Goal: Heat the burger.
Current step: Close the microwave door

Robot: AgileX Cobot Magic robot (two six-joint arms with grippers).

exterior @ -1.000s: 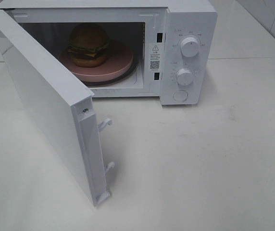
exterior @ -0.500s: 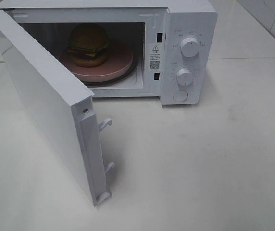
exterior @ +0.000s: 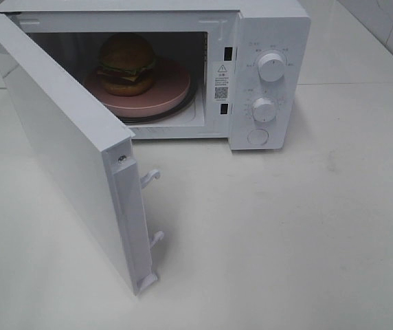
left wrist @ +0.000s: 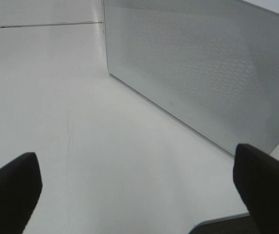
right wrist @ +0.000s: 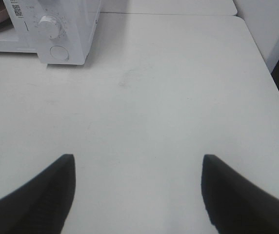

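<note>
The burger (exterior: 127,63) with a brown bun, green lettuce and yellow cheese sits on a round pink plate (exterior: 169,93) inside the white microwave (exterior: 268,27). The microwave door (exterior: 66,144) stands wide open, swung out toward the front left. Neither arm shows in the exterior high view. In the left wrist view my left gripper (left wrist: 137,187) is open with nothing between its dark fingers (left wrist: 10,187), facing the door's mesh outer face (left wrist: 198,63). My right gripper (right wrist: 137,190) is open and empty over bare table, well back from the microwave's control panel (right wrist: 56,29).
Two round knobs (exterior: 272,67) and a round button (exterior: 257,136) sit on the microwave's right panel. Two white latch hooks (exterior: 150,177) stick out of the door's free edge. The white table's right edge (right wrist: 266,63) shows in the right wrist view.
</note>
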